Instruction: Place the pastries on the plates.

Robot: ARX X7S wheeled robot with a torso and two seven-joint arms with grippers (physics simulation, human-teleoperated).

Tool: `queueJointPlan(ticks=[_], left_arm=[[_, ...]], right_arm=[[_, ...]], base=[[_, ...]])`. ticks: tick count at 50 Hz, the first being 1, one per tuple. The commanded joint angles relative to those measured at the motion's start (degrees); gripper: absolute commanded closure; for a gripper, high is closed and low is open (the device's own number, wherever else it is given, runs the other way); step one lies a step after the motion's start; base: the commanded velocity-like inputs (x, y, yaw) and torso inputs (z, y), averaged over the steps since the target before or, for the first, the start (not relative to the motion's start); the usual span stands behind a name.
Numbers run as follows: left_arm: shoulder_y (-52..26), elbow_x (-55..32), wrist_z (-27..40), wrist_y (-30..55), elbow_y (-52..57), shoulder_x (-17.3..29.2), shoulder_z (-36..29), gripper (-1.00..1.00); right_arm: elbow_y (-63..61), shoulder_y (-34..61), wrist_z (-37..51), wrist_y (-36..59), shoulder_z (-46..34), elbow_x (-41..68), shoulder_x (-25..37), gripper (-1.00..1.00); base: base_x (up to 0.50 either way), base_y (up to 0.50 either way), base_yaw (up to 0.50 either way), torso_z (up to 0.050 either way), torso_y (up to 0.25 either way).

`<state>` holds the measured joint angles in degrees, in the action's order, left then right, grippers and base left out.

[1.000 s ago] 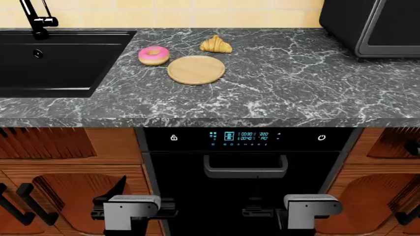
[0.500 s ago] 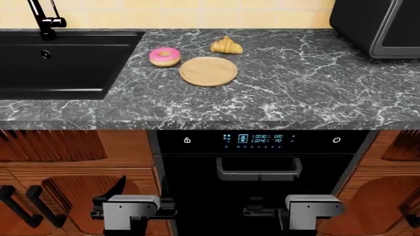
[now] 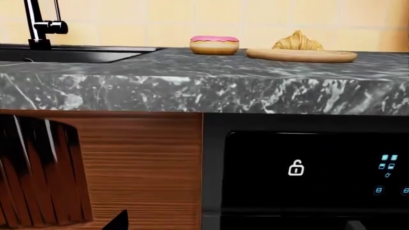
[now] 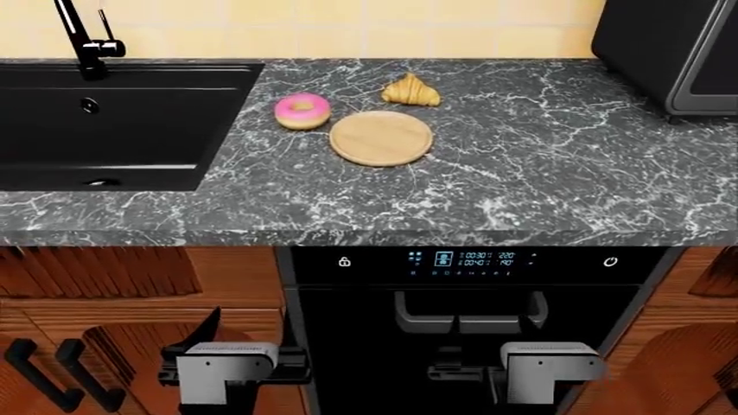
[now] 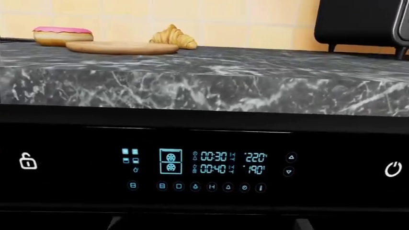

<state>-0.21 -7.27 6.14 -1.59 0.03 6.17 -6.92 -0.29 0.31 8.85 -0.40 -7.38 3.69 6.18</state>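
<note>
- nearest the camera in the head view, the left gripper (image 4: 231, 367) and the right gripper (image 4: 542, 363) hang low in front of the cabinet fronts, below the counter edge; their grey housings and black fingers show, the fingers are apart on both, and neither one holds anything visible.
- between them and the counter stands a black oven (image 4: 467, 337) with a handle and a lit control panel (image 5: 211, 165) showing blue digits and a lock symbol.
- wooden cabinet doors (image 4: 104, 337) flank the oven on both sides.
- above runs the dark marble counter (image 4: 542, 173).
- on it lies the wooden plate (image 4: 381, 137), bare, roughly at the middle of the counter's depth.
- the donut (image 4: 302, 111), pink on top and tan below, sits on the counter just beside the plate, toward the sink, not on it.
- the croissant (image 4: 410, 90) lies on the counter just behind the plate, closer to the wall.
- a black sink (image 4: 116, 121) fills the counter's left part, with a black faucet (image 4: 86, 39) at its back.
- a black appliance (image 4: 675, 52) stands at the far right, by the yellow tiled wall (image 4: 346, 26).
</note>
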Motion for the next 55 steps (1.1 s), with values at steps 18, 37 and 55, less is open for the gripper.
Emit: queueJointPlan(ticks=[18,37,55], left_arm=[[0.0,-0.8,1.3,-1.0,0.2,1.3,-2.2,-1.0],[-0.1,-4.9,1.3,-0.4,0.6,1.7,-1.7,-1.0],[-1.1,-6.5,3.1,6.7,7.2,4.6,-1.7,-1.0]], right_arm=[[0.2,0.2,1.8,-0.1,-1.5,1.3,1.3,-1.0],[0.3,0.6,2.8,0.3,-2.6,1.5,2.0,-1.0],[-10.5,-0.7,5.0,7.6,-1.5,4.3,3.5,-1.0]], base=[[0.0,0.0,0.0,0.05,0.0],[0.0,0.0,0.0,0.042,0.0],[0.0,0.0,0.0,0.0,0.0]])
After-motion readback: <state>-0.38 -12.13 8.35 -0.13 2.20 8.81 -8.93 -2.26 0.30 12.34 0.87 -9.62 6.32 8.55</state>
